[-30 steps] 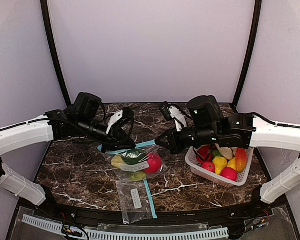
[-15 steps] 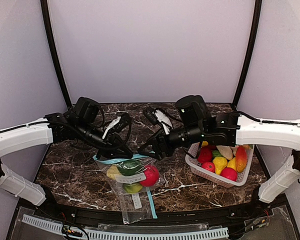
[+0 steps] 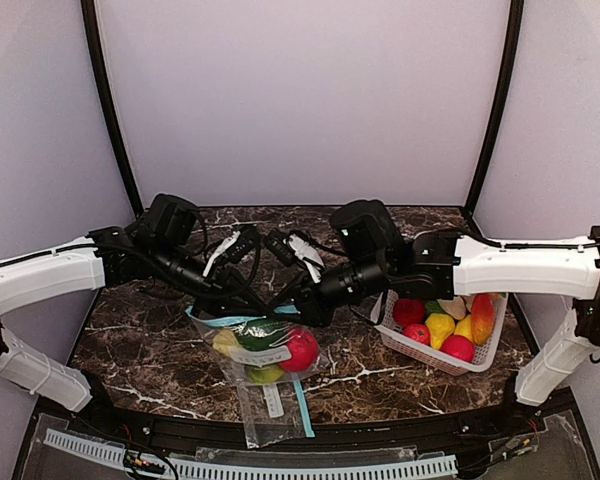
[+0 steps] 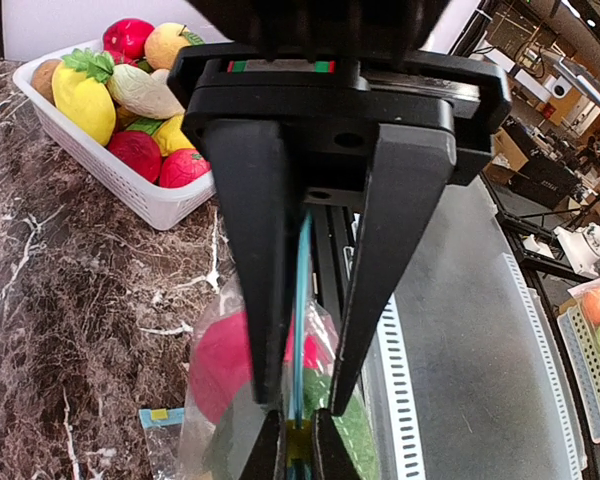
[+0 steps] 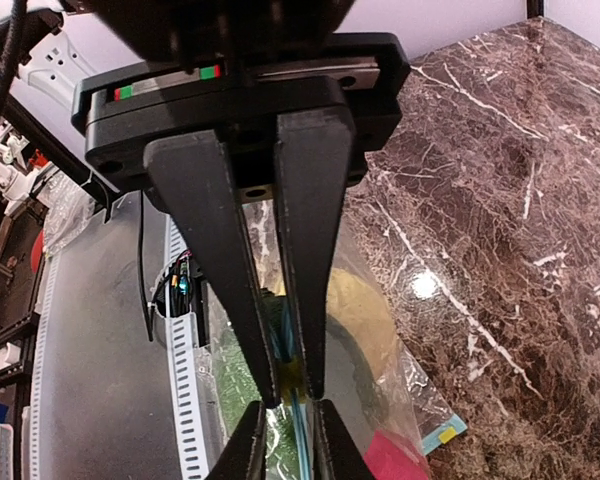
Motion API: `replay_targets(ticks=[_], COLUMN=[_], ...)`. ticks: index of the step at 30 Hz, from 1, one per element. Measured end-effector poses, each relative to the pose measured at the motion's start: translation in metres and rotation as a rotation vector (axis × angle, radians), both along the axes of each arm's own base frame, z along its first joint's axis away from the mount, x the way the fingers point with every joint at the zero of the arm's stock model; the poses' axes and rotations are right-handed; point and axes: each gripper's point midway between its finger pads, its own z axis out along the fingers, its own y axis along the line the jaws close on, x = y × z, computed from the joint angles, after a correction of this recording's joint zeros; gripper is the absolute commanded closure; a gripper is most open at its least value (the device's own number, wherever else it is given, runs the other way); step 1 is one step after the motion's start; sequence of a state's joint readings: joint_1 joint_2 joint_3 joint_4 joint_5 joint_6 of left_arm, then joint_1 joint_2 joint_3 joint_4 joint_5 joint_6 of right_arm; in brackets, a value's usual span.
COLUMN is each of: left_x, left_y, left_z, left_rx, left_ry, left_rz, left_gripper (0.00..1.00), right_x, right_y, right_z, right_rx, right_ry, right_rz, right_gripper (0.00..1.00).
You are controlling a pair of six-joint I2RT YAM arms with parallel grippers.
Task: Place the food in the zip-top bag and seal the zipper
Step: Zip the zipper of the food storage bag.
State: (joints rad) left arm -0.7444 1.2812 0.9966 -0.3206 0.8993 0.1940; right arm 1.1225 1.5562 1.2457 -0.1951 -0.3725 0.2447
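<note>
Dark marble tabletop (image 3: 145, 335), both arms meeting over the zip-top bag (image 3: 242, 355).
Left gripper (image 4: 298, 432) has jaws nearly closed, pinching the teal zipper (image 4: 302, 290); right gripper's jaws are slightly open around it, still closing. Food (image 3: 302, 350) lies inside the bag at centre; more fills the white basket (image 3: 405, 343) at right. Sealing appears to be in hand; next, one pinch likely must run along the zipper while the other anchors it.

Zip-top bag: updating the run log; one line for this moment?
left end effector: shut on zipper | right end effector: closing on zipper | bag: food inside | basket: holds food
</note>
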Motion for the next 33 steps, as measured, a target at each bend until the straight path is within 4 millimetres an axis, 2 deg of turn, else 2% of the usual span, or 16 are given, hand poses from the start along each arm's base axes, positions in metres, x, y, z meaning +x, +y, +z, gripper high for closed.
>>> replay_targets(ticks=[2,3,18,26,33], left_x=[0.000,0.000,0.006,0.013,0.017], left_y=[0.000,0.000,0.000,-0.006,-0.006], left_z=[0.000,-0.001,-0.002,0.008,0.007], left_rx=[0.000,0.001,0.013,-0.009,-0.004], left_ry=[0.000,0.000,-0.057,-0.145,-0.179], left_rz=[0.000,0.002,0.022,0.029,0.041], left_gripper=[0.99,0.99,0.99,0.99,0.99], right_x=[-0.002,-0.003,0.006,0.012,0.016], right_y=[0.001,0.002,-0.007,-0.018,-0.031], right_z=[0.001,0.001,0.000,0.012,0.015], right_rx=[0.003,0.005,-0.034,-0.036,-0.059], right_ry=[-0.002,0.001,-0.046,-0.078,-0.087], right_rz=[0.006,0.008,-0.068,-0.127,-0.174], right_gripper=[0.99,1.00,1.00,1.00,1.00])
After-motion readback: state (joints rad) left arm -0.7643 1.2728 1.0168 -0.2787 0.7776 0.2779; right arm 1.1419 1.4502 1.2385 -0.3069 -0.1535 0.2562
